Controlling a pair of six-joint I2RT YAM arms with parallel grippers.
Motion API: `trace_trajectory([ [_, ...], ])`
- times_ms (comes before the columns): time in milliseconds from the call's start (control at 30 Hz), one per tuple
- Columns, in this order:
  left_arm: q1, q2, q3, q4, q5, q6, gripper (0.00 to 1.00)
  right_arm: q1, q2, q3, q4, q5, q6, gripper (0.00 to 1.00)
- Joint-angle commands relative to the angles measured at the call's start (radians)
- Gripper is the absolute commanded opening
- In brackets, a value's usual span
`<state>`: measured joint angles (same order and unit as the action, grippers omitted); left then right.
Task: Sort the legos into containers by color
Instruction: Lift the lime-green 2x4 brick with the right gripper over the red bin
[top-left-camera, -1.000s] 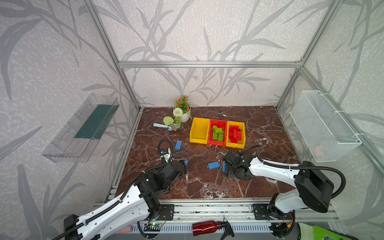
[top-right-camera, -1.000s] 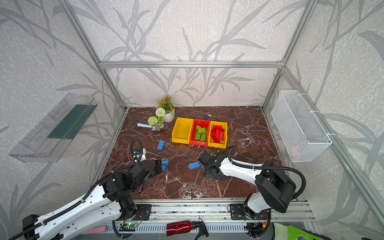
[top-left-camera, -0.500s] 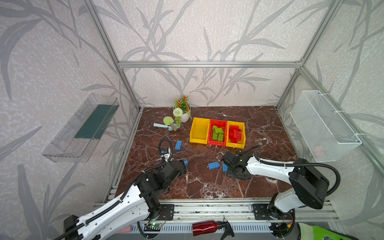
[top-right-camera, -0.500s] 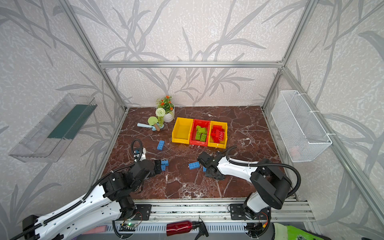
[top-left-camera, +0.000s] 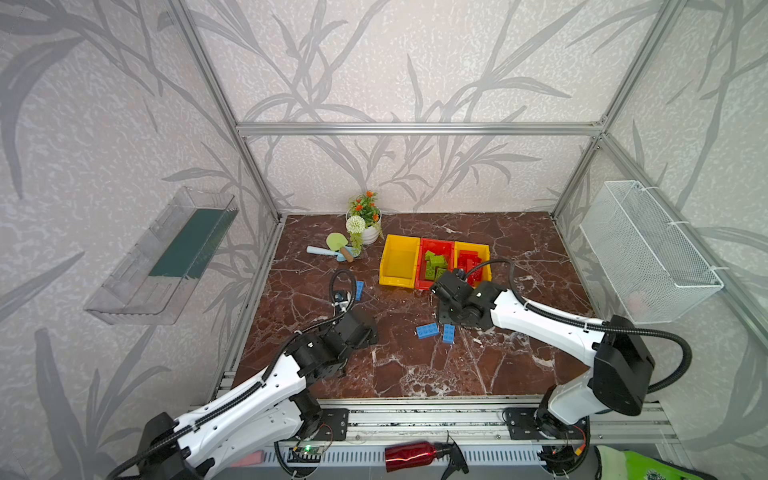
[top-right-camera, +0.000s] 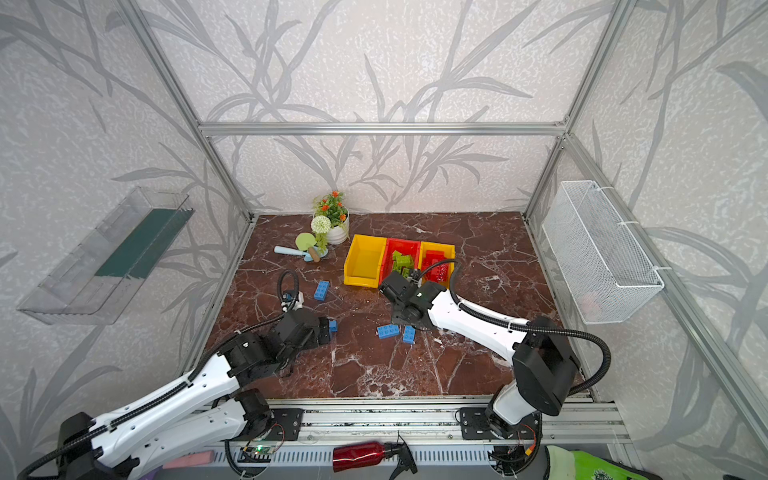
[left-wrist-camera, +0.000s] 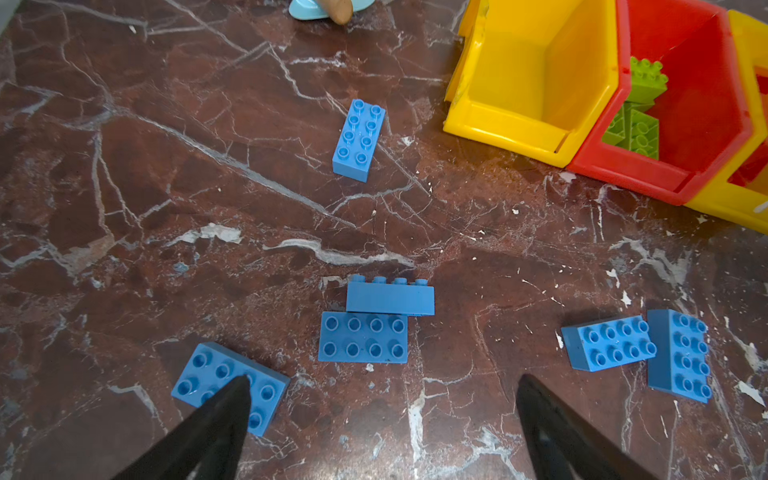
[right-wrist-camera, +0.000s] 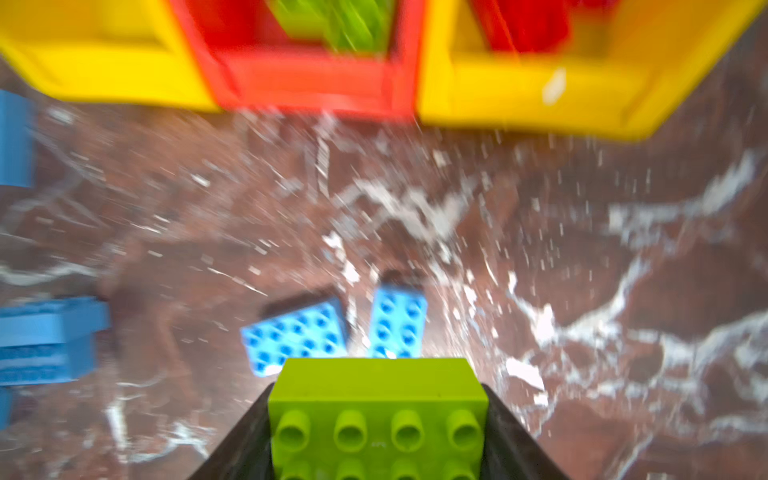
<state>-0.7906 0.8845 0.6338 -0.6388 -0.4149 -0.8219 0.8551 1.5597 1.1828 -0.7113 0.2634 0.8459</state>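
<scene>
Red-brown marble worktop (top-left-camera: 523, 249) in a leaf-papered, aluminium-framed booth, a colour sort part done. Both top views show three joined bins toward the back wall: an empty yellow bin (top-left-camera: 399, 259), the red bin (top-left-camera: 437, 244) holding green bricks (top-left-camera: 436, 262), a second yellow bin (top-left-camera: 473, 246) holding red bricks (top-left-camera: 466, 262). The right arm (top-left-camera: 540, 323) reaches in, wrist just short of the red bin, two blue bricks (top-left-camera: 428, 331) lying side by side on the marble just beside it. The left arm (top-left-camera: 257, 390) sits low at the near left, well apart from the bins, a lone blue brick (top-left-camera: 359, 289) beyond it.

From the left wrist, the left tool (left-wrist-camera: 384, 382) hangs spread wide and empty; a flat blue brick (left-wrist-camera: 362, 337) with a tipped blue brick (left-wrist-camera: 390, 298) against it lies straight ahead.

From the right wrist, motion-smeared, the right tool (right-wrist-camera: 379, 434) is clamped on a green brick (right-wrist-camera: 376, 384), studs toward the lens, long axis running finger to finger. The red bin lies almost dead ahead, past the two blue bricks, its front lip parallel to that axis. By the look of it the right arm, the nearer one, needs only a short carry forward, and the brick would enter crosswise, so the bin's side walls are what it must clear.
</scene>
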Motion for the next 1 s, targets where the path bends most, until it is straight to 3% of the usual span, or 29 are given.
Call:
trace_trajectory([
  [0, 0.040, 0.051, 0.036, 0.053, 0.052, 0.029, 0.99, -0.014, 0.070, 0.097, 0.027, 0.083, -0.173, 0.47],
  [267, 0.106, 0.154, 0.074, 0.100, 0.090, 0.052, 0.99, -0.128, 0.297, 0.373, 0.066, 0.031, -0.387, 0.47],
  [600, 0.133, 0.230, 0.116, 0.108, 0.085, 0.046, 0.99, -0.230, 0.527, 0.612, 0.057, -0.024, -0.478, 0.49],
  [700, 0.136, 0.248, 0.128, 0.106, 0.084, 0.046, 0.99, -0.251, 0.588, 0.680, 0.043, -0.050, -0.491, 0.56],
  [833, 0.140, 0.275, 0.149, 0.101, 0.089, 0.049, 0.99, -0.258, 0.636, 0.767, 0.001, -0.029, -0.517, 0.78],
  [967, 0.140, 0.294, 0.186, 0.078, 0.120, 0.047, 0.99, -0.261, 0.615, 0.779, -0.009, -0.023, -0.530, 0.84],
])
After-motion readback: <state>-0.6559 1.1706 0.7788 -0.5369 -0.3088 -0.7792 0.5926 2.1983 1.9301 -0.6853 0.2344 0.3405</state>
